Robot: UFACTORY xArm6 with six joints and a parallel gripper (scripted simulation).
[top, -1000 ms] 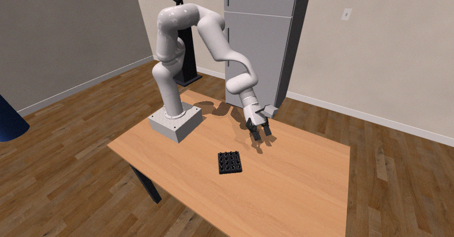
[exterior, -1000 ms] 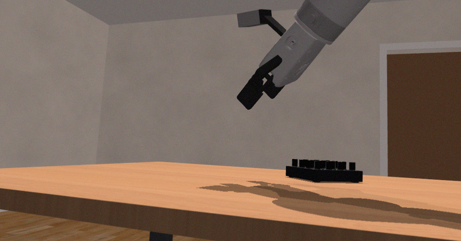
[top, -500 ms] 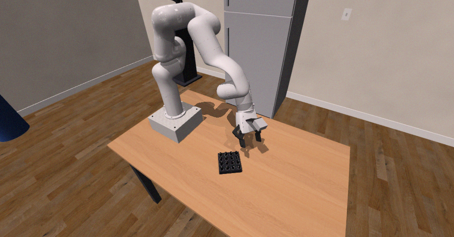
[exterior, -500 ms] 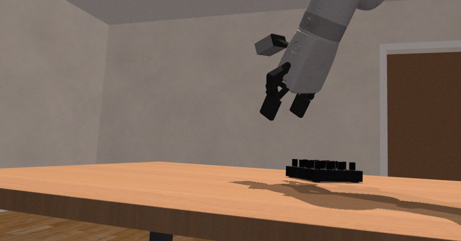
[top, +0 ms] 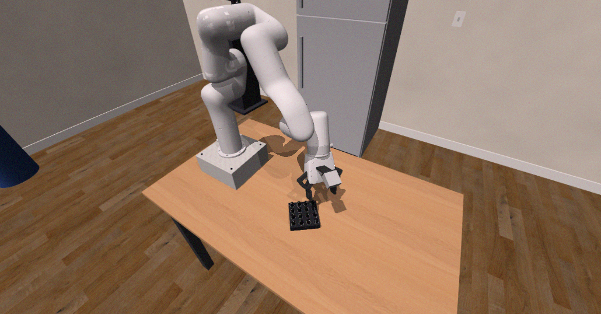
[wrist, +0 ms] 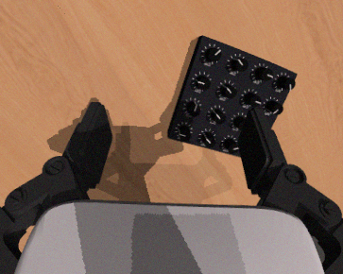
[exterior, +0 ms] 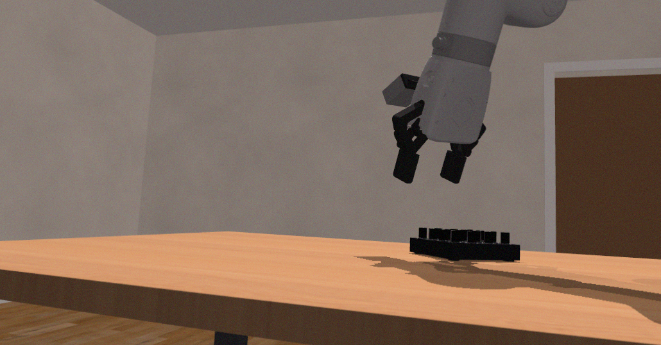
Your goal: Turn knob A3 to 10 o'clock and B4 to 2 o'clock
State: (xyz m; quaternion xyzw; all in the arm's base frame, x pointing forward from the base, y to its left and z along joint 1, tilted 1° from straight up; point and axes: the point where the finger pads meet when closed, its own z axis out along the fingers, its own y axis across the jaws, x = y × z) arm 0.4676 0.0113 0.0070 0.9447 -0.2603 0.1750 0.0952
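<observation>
The knob box is a small black square block with a grid of black knobs, standing flat on the wooden table. It also shows in the exterior view and, turned at an angle, in the wrist view. White lines on the knobs show in the wrist view, but the printed names are too small to read. My gripper points down, open and empty, well above the table just beyond the box's far edge. In the exterior view the gripper hangs clear above the box. In the wrist view the gripper has its right finger covering the box's near right corner.
The arm's grey base block stands at the middle of the table's left end. A tall grey cabinet stands behind the table. The table's near edge runs across the exterior view.
</observation>
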